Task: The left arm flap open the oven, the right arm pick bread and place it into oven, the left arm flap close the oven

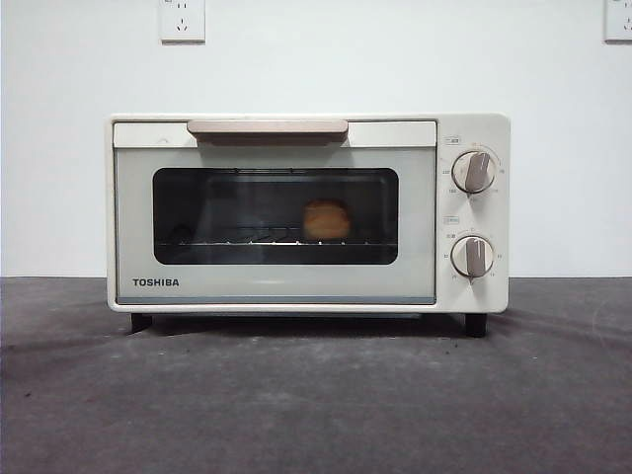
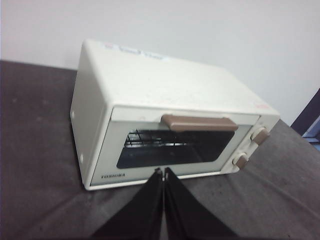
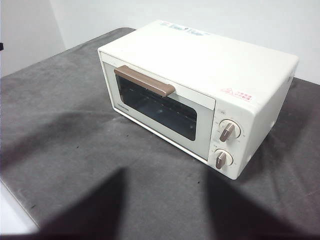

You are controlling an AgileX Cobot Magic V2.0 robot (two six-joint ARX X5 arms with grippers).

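My left gripper hangs in the air well back from the cream-white, boxy metal TOSHIBA toaster oven, its 2 black tapered jaws pressed together into 1 wedge, holding nothing and touching nothing. My right gripper's jaws show in the right wrist view only as 2 soft dark shapes at the bottom, standing apart.

The oven's door is flapped shut, flush with the smooth painted front. Its beige-brown bar handle runs along the door's upper edge, rounded at both ends. Below it sits the dark glass window, a wide rectangle with softened corners. Through the glass I see the small golden-brown bread, a rounded-top chunk resting upright on the thin wire rack, right of the window's middle and far smaller than the pane. To the right of the door, 2 beige knobs stack 1 above the other. Short black feet lift the body off the table.

The table wears a dark grey, felt-like cloth, mottled and slightly wrinkled. It lies bare in front of the oven and at both sides. Behind stands a plain white wall with 2 white sockets high up. In the right wrist view the table's near edge shows pale at 1 corner.
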